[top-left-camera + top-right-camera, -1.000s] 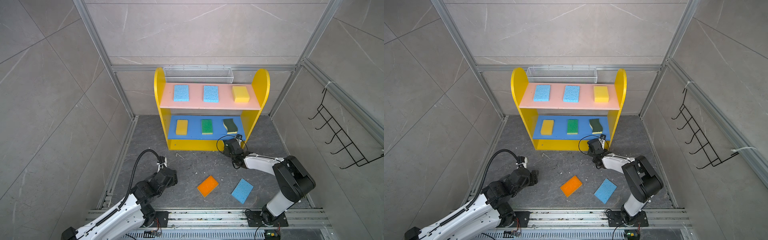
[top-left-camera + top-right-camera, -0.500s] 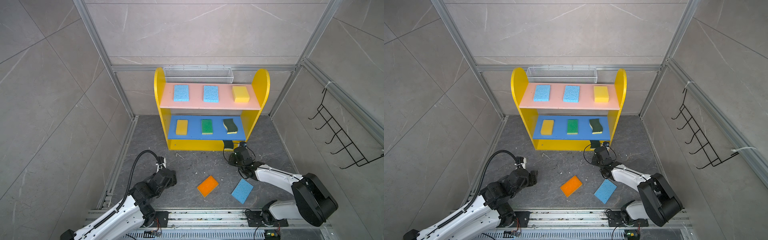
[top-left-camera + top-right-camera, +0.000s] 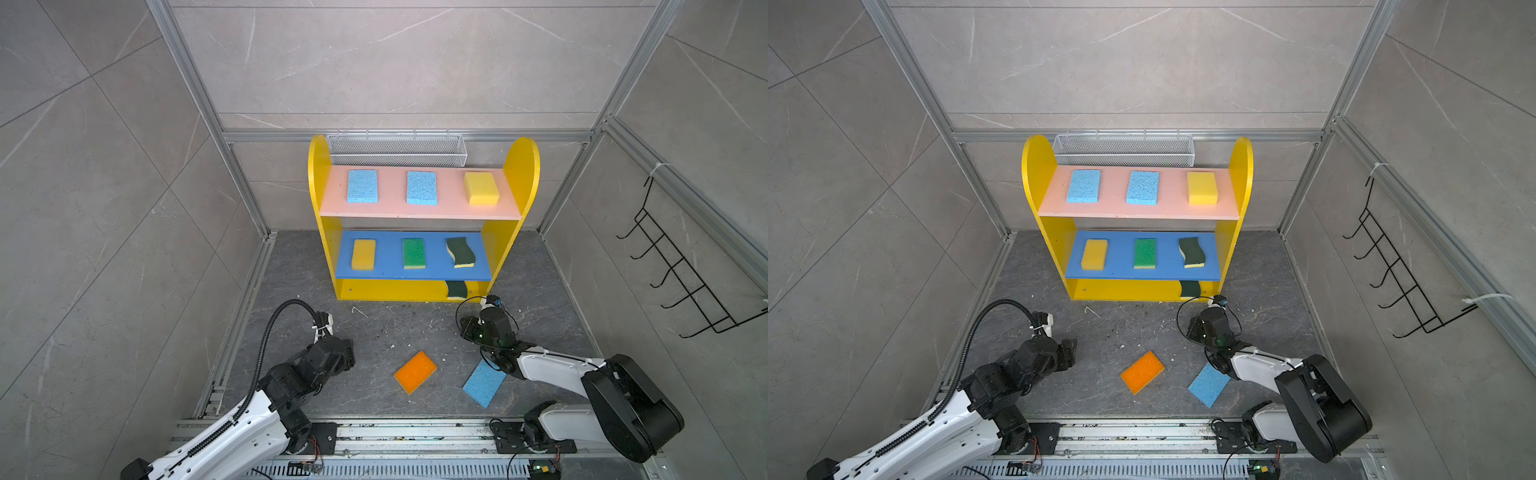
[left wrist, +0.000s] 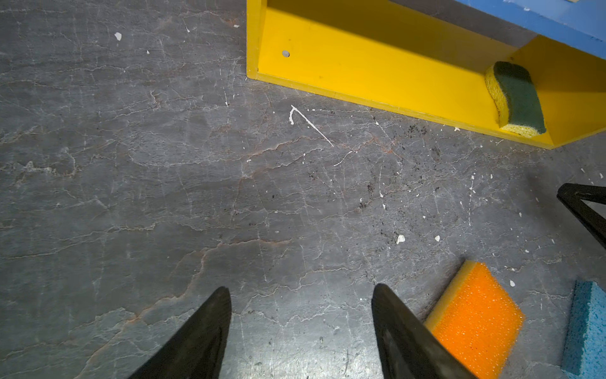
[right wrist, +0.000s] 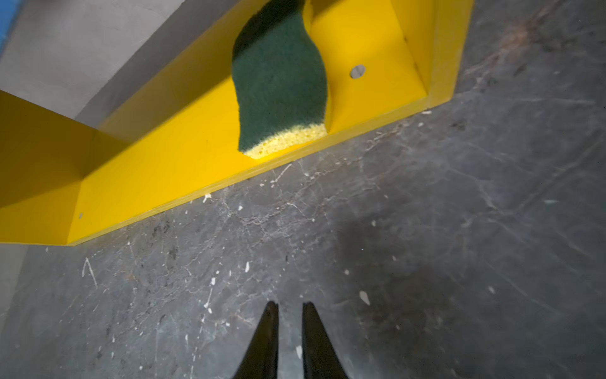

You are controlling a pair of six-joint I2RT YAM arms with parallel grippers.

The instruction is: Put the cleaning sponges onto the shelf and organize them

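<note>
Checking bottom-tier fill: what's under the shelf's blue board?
One dark-green wavy sponge lies on the yellow base, at its right end. In both top views the blue board covers most of that tier, so its back part cannot be seen.

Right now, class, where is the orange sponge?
In both top views the orange sponge lies flat on the floor near the middle, in front of the shelf. The blue sponge on the floor lies just to its right.

Blue middle board covering most of the dark-green wavy sponge in both top views, light blue sponge running off the left wrist picture's edge.
</note>
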